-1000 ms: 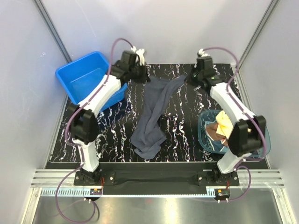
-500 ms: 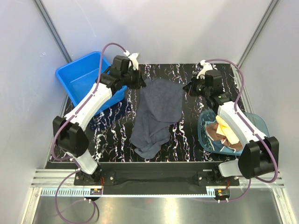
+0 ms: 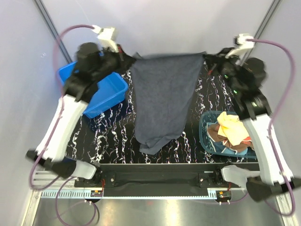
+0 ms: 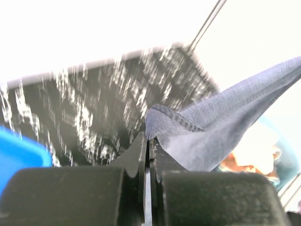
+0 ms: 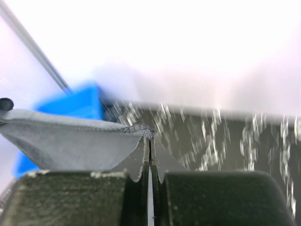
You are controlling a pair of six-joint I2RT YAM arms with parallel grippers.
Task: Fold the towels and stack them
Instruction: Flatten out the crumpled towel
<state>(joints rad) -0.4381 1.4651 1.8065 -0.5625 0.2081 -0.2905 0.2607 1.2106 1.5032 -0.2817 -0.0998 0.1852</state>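
Observation:
A dark navy-grey towel (image 3: 164, 94) hangs spread wide between both arms, its top edge taut high over the back of the mat and its lower end resting near the front. My left gripper (image 3: 130, 59) is shut on its left top corner (image 4: 157, 123). My right gripper (image 3: 206, 57) is shut on the right top corner (image 5: 141, 131). Other towels, yellow (image 3: 231, 125) and brown (image 3: 217, 133), lie crumpled in the translucent teal bowl (image 3: 205, 123) at the right.
A blue plastic tub (image 3: 101, 92) stands at the back left, partly under my left arm. The black white-veined mat (image 3: 113, 136) covers the table. Grey walls close in on both sides and at the back.
Both arms have risen and swung apart, lifting the navy-grey towel from a bunched heap on the mat and stretching it out flat between them.

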